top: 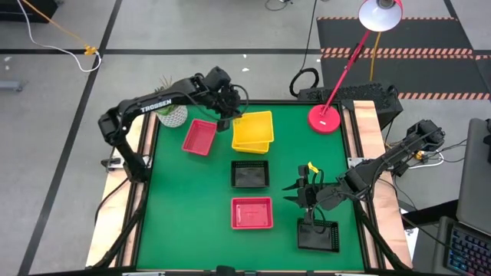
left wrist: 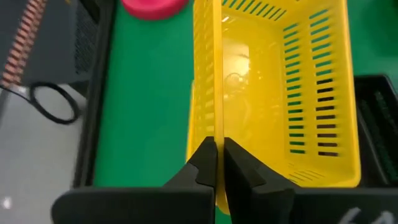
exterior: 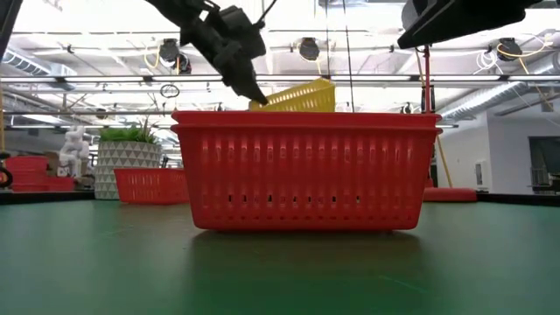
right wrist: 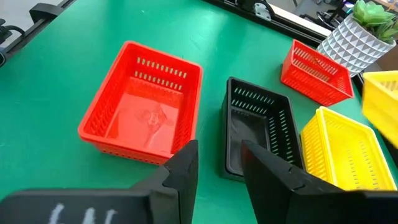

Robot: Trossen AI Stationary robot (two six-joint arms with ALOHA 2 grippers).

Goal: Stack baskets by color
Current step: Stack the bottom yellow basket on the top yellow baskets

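Observation:
My left gripper (top: 230, 121) is shut on a yellow basket (top: 253, 124), held tilted over a second yellow basket (right wrist: 341, 155) at the table's far middle. Whether the two touch I cannot tell. One red basket (top: 199, 136) sits left of them and another (top: 252, 213) in the near middle. One black basket (top: 250, 174) rests at the centre, another (top: 318, 235) at the near right. My right gripper (top: 291, 195) hovers open between the two black baskets with nothing between its fingers (right wrist: 180, 168). My left gripper pinches the far wall's rim (left wrist: 219, 134) of the yellow basket near its left end, one finger inside the basket and one outside. The fingers slant down toward the table's right and lie along the wall. The basket (exterior: 302, 94) hangs tilted, above the table.
A white plant pot (top: 170, 113) stands at the far left corner, close behind my left arm. A red lamp base (top: 325, 117) sits at the far right, its stem leaning away. Bare green mat lies along the near left.

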